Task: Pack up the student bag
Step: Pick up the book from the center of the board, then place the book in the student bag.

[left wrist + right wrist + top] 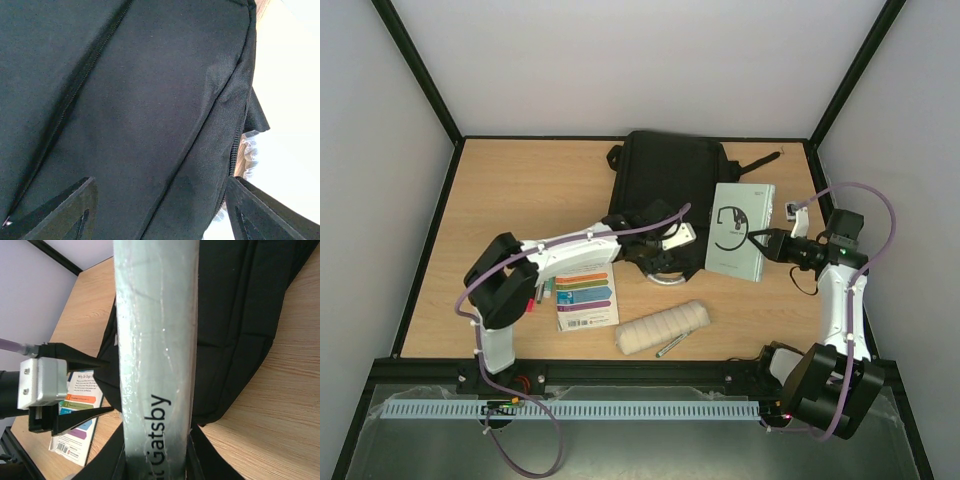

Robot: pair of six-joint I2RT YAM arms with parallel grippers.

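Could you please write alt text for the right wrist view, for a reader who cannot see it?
The right gripper holds a pale green book, its spine reading "Gatsby", in front of a black bag on a wooden table. At left, the open left gripper points at the bag, near a colourful booklet.

Wore smooth white shells between bulky black joints on both the left arm (570,243) and the right arm (842,300). Trailed a thin purple cable (880,210) in loose loops along each, lying close to the shells in places. Ended on the left in two black, tapering fingers (82,361) set on a silver metal block (42,382) with two small screws (26,371) in its face.
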